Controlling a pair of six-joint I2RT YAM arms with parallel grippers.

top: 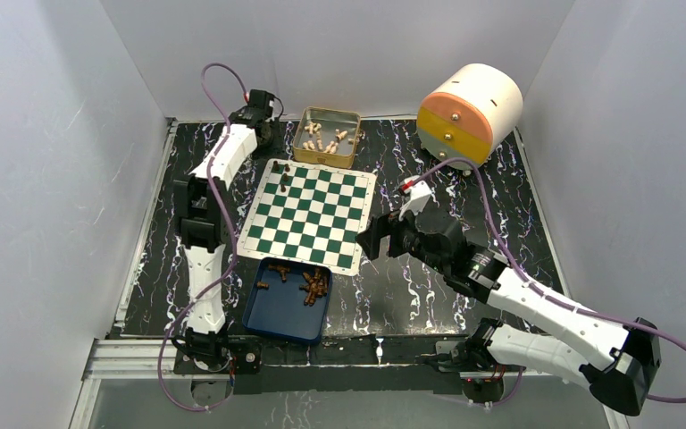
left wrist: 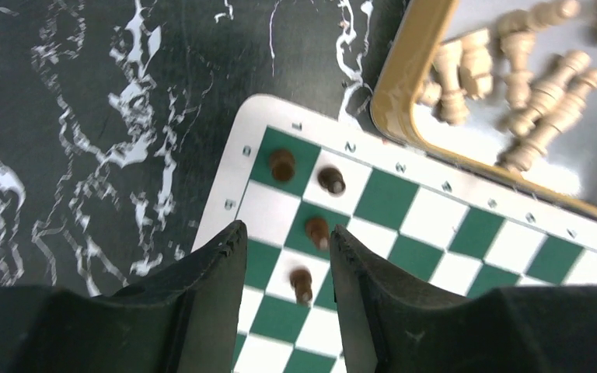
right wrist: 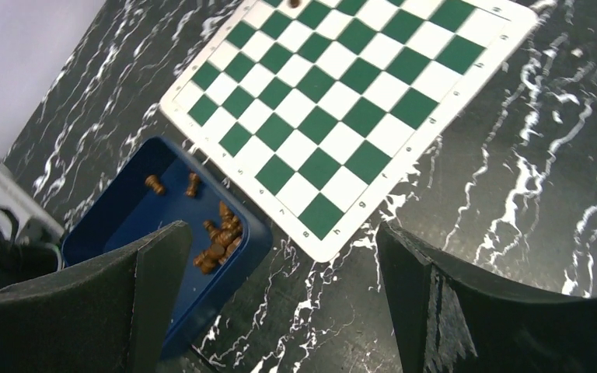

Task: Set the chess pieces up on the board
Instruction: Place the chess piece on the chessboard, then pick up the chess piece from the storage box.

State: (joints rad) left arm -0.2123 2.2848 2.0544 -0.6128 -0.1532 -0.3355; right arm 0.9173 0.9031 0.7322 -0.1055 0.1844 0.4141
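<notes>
The green-and-white board [top: 322, 223] lies mid-table. Several dark-brown chess pieces stand at its far left corner [top: 279, 170]; one of them [left wrist: 301, 284] stands on a white square below the gap of my left gripper [left wrist: 286, 233]. That gripper is open and neither finger touches the piece. More brown pieces [top: 313, 286] lie heaped in the blue tray [top: 277, 317] at the board's near edge, also seen in the right wrist view as a brown heap [right wrist: 219, 241]. My right gripper [right wrist: 281, 231] hangs wide open and empty above the table by the board's near right corner [right wrist: 322, 233].
A gold tin [top: 296, 134] of cream-white pieces [left wrist: 528, 78] touches the board's far edge. A white drum with orange and yellow drawers [top: 469, 112] lies at the back right. White walls close in both sides.
</notes>
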